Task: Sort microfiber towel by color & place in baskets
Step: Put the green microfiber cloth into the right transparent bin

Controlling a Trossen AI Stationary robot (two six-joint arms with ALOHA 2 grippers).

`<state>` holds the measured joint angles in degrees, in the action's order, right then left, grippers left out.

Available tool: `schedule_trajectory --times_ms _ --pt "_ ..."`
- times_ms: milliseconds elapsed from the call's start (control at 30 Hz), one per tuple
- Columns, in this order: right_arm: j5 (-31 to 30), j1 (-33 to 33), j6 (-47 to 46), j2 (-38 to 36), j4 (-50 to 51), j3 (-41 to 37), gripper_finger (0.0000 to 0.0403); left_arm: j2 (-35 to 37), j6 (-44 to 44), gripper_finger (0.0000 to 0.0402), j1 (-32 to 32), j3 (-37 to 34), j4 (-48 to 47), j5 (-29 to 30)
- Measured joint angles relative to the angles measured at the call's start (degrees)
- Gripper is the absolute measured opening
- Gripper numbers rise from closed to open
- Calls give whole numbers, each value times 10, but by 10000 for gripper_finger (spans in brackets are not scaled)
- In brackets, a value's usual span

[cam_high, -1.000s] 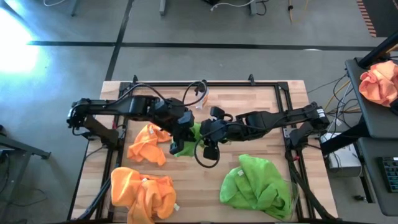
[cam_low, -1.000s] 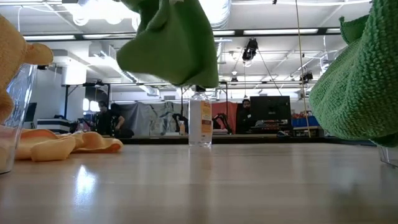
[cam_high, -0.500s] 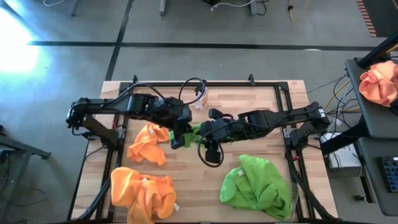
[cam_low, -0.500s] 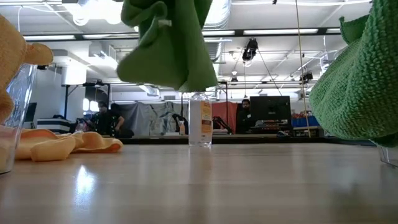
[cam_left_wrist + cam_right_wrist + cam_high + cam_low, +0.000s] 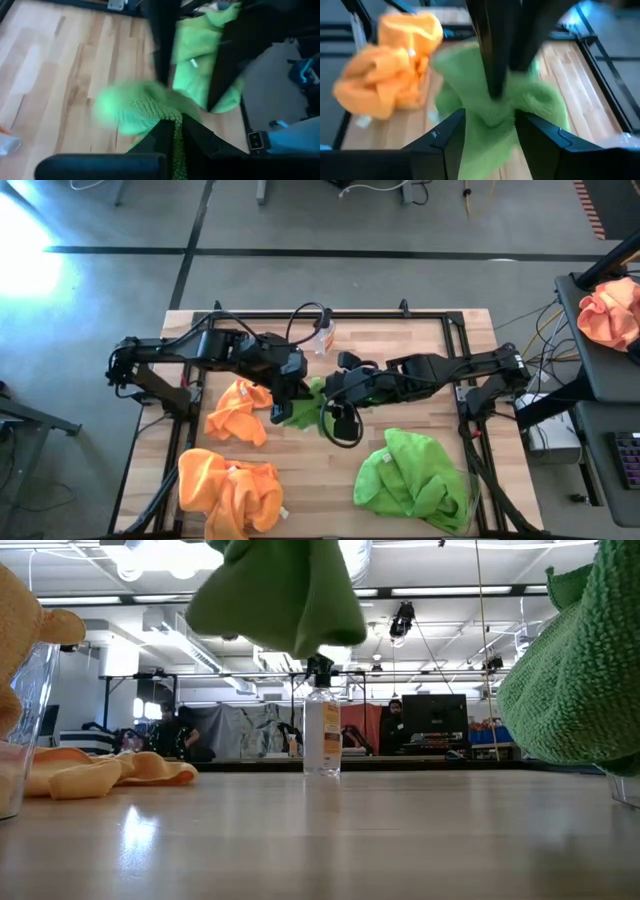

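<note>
Over the middle of the counter [image 5: 400,345] the two arms meet at one green microfiber towel [image 5: 304,406], which hangs clear of the wood — the low view shows it dangling above the spray bottle [image 5: 321,735]. The left pincer [image 5: 283,393] is clamped shut on that cloth; its own wrist view shows green fabric pinched between its dark fingers [image 5: 165,131]. The right pincer [image 5: 338,394] sits just beside it, fingers [image 5: 447,137] spread apart with the green cloth between them, though the blur leaves it unclear whether they press on it. A loose orange towel [image 5: 238,409] lies near the left arm. At the near edge, the left basket [image 5: 28,725] holds orange towels [image 5: 230,490] and the right basket [image 5: 474,492] holds green towels [image 5: 415,478].
</note>
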<state>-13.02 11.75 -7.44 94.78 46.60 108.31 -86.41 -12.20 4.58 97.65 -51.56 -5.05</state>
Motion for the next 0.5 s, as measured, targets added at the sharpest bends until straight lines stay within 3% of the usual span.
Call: schedule_trajectory --times_ms 500 --pt "-5 -1 8 0 10 -2 194 3 12 9 6 79 -31 -1"
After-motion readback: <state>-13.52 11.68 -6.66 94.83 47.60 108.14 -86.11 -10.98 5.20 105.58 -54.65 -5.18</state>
